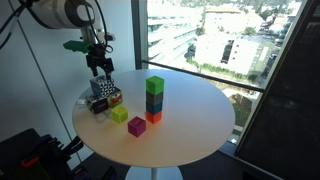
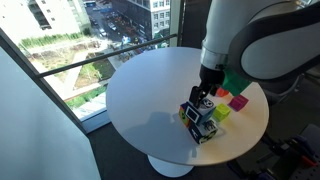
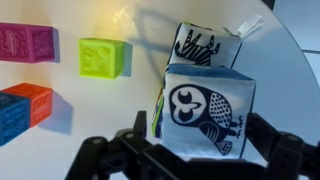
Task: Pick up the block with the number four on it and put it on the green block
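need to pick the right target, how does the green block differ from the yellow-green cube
Colour: the green block is bright green; the yellow-green cube is paler. Placement: the green block tops a stack, on a dark block; the yellow-green cube sits directly on the table. Both are cubes of similar size.

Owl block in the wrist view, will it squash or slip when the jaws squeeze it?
Probably squashes a bit: the owl block has rounded, seamed edges like stuffed cloth. Likely light; cloth should grip rather than slip.
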Controlling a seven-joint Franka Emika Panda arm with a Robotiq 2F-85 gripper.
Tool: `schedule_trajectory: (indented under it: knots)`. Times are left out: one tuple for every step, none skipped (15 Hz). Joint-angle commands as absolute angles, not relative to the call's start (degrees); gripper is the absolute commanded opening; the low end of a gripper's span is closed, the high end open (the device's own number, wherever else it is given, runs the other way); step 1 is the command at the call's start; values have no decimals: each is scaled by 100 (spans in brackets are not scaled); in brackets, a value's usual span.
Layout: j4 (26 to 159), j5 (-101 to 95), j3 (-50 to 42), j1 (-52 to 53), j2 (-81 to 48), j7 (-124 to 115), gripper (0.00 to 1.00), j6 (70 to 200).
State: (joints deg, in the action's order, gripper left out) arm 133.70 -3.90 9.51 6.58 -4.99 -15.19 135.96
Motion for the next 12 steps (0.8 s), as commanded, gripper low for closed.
schedule_trajectory:
  knots:
    - [13332,-432,865,777,-566,-1764,100,13688]
    - [13332,-431,866,784,-577,-1784,100,13693]
    - [13334,-435,866,794,-589,-1809,100,13699]
    - [13337,-441,865,805,-603,-1837,100,13709]
    - [13341,-452,862,815,-614,-1861,100,13722]
    - [13343,-464,858,824,-626,-1876,100,13731]
    - [13346,-473,853,835,-634,-1891,100,13740]
    - [13348,-482,846,843,-641,-1909,100,13751]
    - [13352,-497,838,853,-650,-1935,100,13768]
    - [13354,-504,832,860,-659,-1956,100,13781]
    - [13358,-513,826,868,-667,-1976,100,13794]
    - [13361,-520,821,876,-675,-1989,100,13807]
